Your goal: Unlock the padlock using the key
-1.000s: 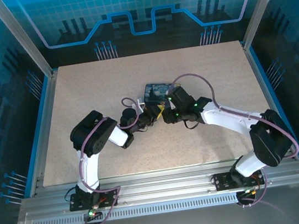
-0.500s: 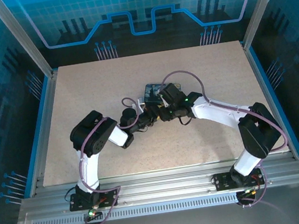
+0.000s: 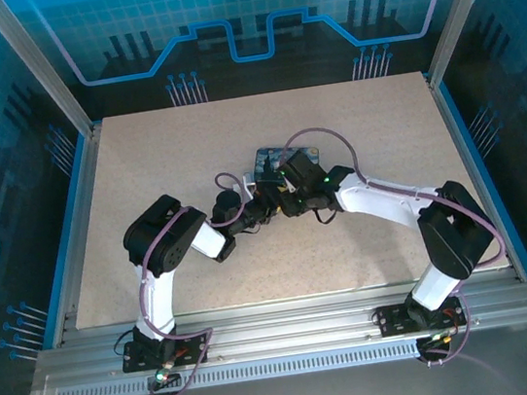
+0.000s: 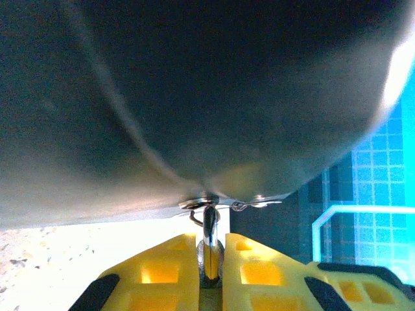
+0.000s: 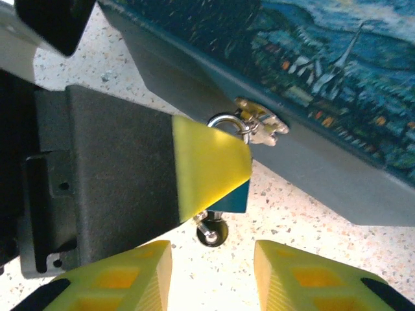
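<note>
A small blue padlock (image 5: 235,196) hangs from the metal hasp (image 5: 257,123) of a grey box (image 5: 311,58) with a painted night-sky lid. My left gripper (image 4: 209,259) is shut on the padlock, its yellow fingers (image 5: 207,162) pinching the body from both sides; the shackle (image 4: 209,219) rises to the hasp. The key (image 5: 213,233), with a round black head, sticks out of the padlock's underside. My right gripper (image 5: 213,259) is open, its fingertips either side of and just short of the key head. From above, both grippers meet at the box's near edge (image 3: 273,196).
The box (image 3: 273,160) lies at the middle of the speckled table (image 3: 140,156). A purple cable (image 3: 231,177) loops to the left of it. The black body of the left gripper (image 5: 97,175) stands close on the right gripper's left side.
The right arm has swung left, bringing its open gripper up against the left gripper and the padlock. The left arm has stayed still with its grip unchanged.
</note>
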